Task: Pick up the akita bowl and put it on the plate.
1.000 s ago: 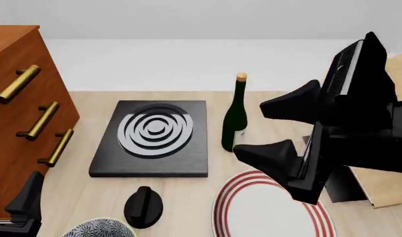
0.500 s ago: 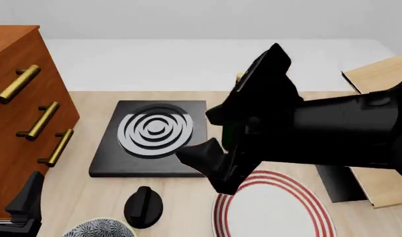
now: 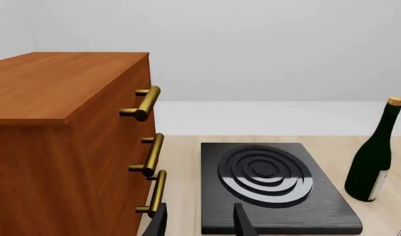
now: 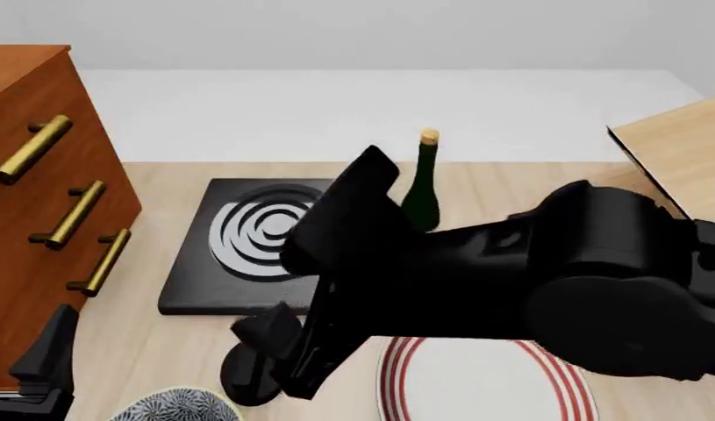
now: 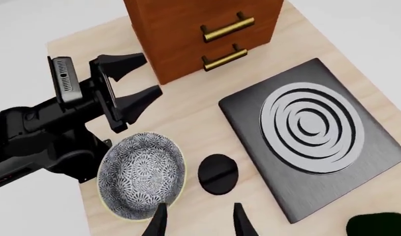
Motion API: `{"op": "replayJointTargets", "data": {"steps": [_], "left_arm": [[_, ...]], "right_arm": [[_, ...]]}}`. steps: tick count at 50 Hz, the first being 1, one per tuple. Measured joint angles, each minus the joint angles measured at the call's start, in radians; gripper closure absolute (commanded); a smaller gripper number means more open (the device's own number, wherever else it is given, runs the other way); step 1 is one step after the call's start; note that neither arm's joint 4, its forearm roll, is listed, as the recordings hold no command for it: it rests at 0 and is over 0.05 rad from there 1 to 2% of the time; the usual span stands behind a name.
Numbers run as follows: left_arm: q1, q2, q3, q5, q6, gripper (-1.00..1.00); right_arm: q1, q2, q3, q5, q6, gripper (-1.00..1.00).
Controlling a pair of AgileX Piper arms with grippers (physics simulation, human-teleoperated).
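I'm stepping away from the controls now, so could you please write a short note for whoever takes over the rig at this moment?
Left gripper: open, empty, parked beside the wooden cabinet.
Right gripper: open, empty, reaching across the table above the black knob, near the bowl.
The bowl sits on the table at the near left edge, not on the plate. The plate is at the near right, bare.
Done: nothing grasped yet. Left: close the fingers on the bowl's rim, lift it, carry it right and set it on the plate.
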Motion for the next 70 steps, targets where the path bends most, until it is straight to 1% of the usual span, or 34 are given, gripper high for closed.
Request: {"op": "replayJointTargets", "data": {"steps": [15, 39, 70], "left_arm": [[0.000, 0.000, 0.000, 0.000, 0.000, -1.00], [0.000, 0.000, 0.000, 0.000, 0.000, -1.00], [0.000, -0.004, 0.001, 0.008, 0.000, -1.00]], "right_arm": [[0.030, 0.075, 0.014, -0.071, 0.046, -1.00], [0.042, 0.191, 0.063, -0.197, 0.126, -1.00], [0.058, 0.303, 0.142, -0.357, 0.214, -1.00]]}}
